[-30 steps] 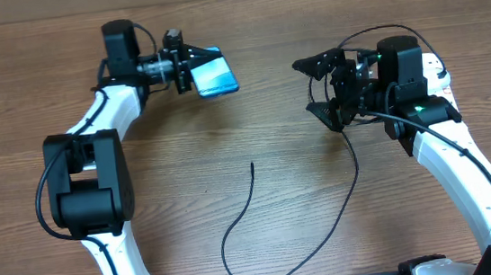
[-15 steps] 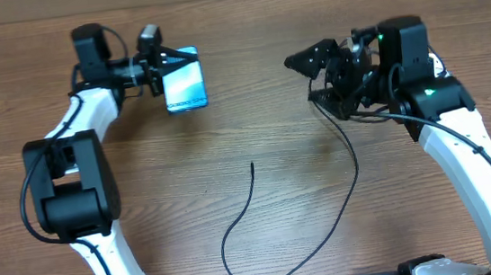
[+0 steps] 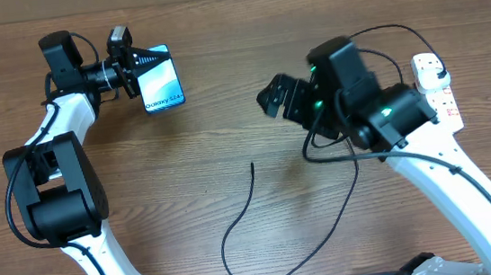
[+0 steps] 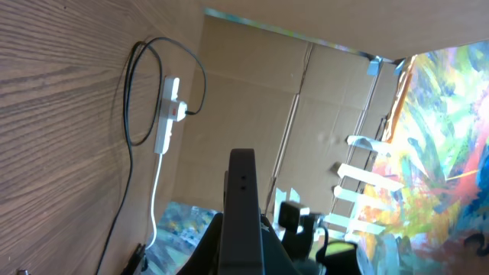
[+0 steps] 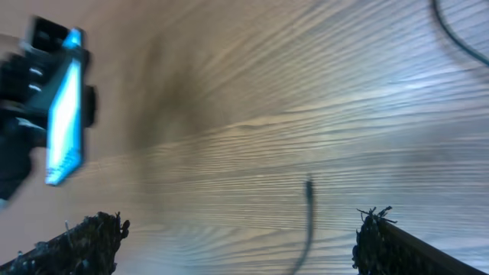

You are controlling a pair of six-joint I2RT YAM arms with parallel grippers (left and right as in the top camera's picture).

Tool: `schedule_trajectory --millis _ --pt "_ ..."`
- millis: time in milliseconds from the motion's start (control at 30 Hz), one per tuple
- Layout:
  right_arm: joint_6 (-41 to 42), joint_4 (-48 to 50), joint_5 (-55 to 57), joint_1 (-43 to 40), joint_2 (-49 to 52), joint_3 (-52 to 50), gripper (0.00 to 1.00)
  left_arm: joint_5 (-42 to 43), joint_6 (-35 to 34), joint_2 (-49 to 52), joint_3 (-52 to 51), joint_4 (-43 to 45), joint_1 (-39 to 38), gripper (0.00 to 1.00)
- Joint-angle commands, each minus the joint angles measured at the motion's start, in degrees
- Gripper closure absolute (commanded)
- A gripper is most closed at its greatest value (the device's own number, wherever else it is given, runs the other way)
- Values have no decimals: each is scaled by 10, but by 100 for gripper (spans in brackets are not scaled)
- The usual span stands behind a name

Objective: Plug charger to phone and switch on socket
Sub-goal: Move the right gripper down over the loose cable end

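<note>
While the phone [image 3: 160, 77] is clamped by the left gripper [image 3: 137, 70] at 10 o'clock, screen lit, the right gripper [image 3: 276, 98] is held spread wide and empty, just past centre toward 2 o'clock. The charger [image 3: 252, 175] is seen lying loose on the table [image 3: 177, 180], looping toward 6 o'clock; the socket [image 3: 436, 83] is noted at 3 o'clock.

Left claw [image 3: 138, 73] tight — right claw [image 3: 280, 100] wide

Overhead straight down on table [image 3: 225, 112], wrist views low, close (both tilted), phone [image 3: 160, 78] in all three
</note>
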Motion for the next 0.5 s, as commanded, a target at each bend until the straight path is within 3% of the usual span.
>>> schedule_trajectory --millis 0,467 --pt "-6 -11 83 48 23 13 1 23 13 -17 1 3 -2 96" --pt "76 -49 123 139 176 13 0 23 18 -17 1 2 6 96"
